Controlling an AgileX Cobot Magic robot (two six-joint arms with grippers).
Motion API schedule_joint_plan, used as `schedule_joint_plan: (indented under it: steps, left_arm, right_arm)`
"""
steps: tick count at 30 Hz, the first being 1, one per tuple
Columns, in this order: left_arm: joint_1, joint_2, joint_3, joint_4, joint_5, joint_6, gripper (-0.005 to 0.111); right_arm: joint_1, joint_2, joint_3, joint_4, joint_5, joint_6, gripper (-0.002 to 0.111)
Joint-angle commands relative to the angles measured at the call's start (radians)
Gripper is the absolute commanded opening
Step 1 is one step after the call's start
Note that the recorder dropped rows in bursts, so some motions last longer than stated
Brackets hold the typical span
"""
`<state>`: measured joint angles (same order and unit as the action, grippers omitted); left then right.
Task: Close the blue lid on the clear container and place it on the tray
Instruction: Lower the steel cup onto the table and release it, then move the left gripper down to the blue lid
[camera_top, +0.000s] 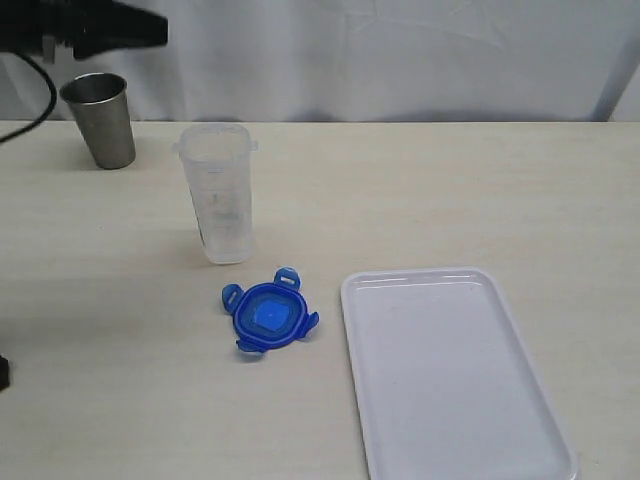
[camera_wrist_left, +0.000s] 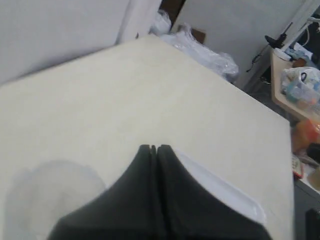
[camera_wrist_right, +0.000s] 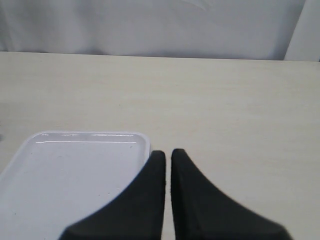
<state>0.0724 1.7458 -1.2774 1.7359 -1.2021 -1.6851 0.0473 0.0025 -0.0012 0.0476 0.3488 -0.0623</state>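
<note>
The clear container (camera_top: 216, 195) stands upright and uncovered on the table, left of centre. The blue lid (camera_top: 268, 312) lies flat in front of it, flaps spread, a little apart from it. To the lid's right lies the tray (camera_top: 450, 370), with nothing on it. My left gripper (camera_wrist_left: 154, 148) is shut on nothing, high over the table, and the tray's rim (camera_wrist_left: 220, 187) shows beside its fingers. The left arm's dark end (camera_top: 110, 30) hangs at the back left above the cup. My right gripper (camera_wrist_right: 168, 152) is shut and holds nothing, short of the tray's near side.
A grey steel cup (camera_top: 97, 120) stands at the back left, behind the container. White cloth hangs behind the table. In the left wrist view, the table's far edge (camera_wrist_left: 225, 82) gives onto bags and clutter on the floor.
</note>
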Motion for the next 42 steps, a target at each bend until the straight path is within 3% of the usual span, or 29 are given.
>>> schedule_joint_plan:
  steps: [1,8,12,15,20,24,26,27,29,32,34,36,37,39,42]
  left_arm:
    - [-0.003,0.039,0.180,0.008,-0.019,0.060,0.000]
    - [0.002,0.038,0.130,0.008,-0.019,0.013,0.000]
    - [-0.010,-0.046,0.107,0.008,-0.019,0.128,0.000]
    - [-0.055,-0.184,0.109,0.008,0.254,0.124,0.000]
    - [-0.165,-0.388,0.144,0.008,0.976,0.063,0.000]
    - [-0.247,-0.437,0.231,0.008,1.291,0.076,0.000]
    - [-0.282,-0.429,0.284,-0.021,1.467,0.170,0.000]
    - [-0.295,-0.417,0.300,-0.113,1.558,0.267,0.000]
    - [-0.314,-0.383,0.285,-0.491,1.709,0.654,0.000]
    - [-0.317,-0.338,0.220,-1.225,1.862,1.405,0.000]
    - [-0.317,-0.328,0.220,-1.689,1.873,1.825,0.000]
    - [-0.326,-0.330,0.261,-2.105,1.850,2.133,0.000]
    - [-0.336,-0.330,0.296,-2.245,1.841,2.269,0.000]
    - [-0.358,-0.324,0.387,-2.406,1.767,2.362,0.000]
    - [-0.407,-0.289,0.509,-2.568,1.652,2.496,0.008]
  right_arm:
    - [0.002,-0.002,0.001,-0.005,-0.007,-0.003,0.005]
    - [0.002,-0.002,0.001,-0.005,-0.007,-0.003,0.005]
    - [0.002,-0.002,0.001,-0.005,-0.007,-0.001,0.005]
    - [0.002,-0.002,0.001,-0.005,-0.007,-0.001,0.005]
    - [0.002,-0.002,0.001,-0.005,-0.007,-0.001,0.005]
    - [0.002,-0.002,0.001,-0.005,-0.007,-0.001,0.005]
    - [0.002,-0.002,0.001,-0.005,-0.007,-0.001,0.005]
    - [0.002,-0.002,0.001,-0.005,-0.007,-0.001,0.005]
    - [0.002,-0.002,0.001,-0.005,-0.007,-0.001,0.005]
    - [0.002,-0.002,0.001,-0.005,-0.007,-0.002,0.005]
    - [0.002,-0.002,0.001,-0.005,-0.007,-0.002,0.005]
    - [0.002,-0.002,0.001,-0.005,-0.007,-0.002,0.005]
    - [0.002,-0.002,0.001,-0.005,-0.007,-0.002,0.005]
    - [0.002,-0.002,0.001,-0.005,-0.007,-0.002,0.005]
    - [0.002,-0.002,0.001,-0.005,-0.007,-0.002,0.005]
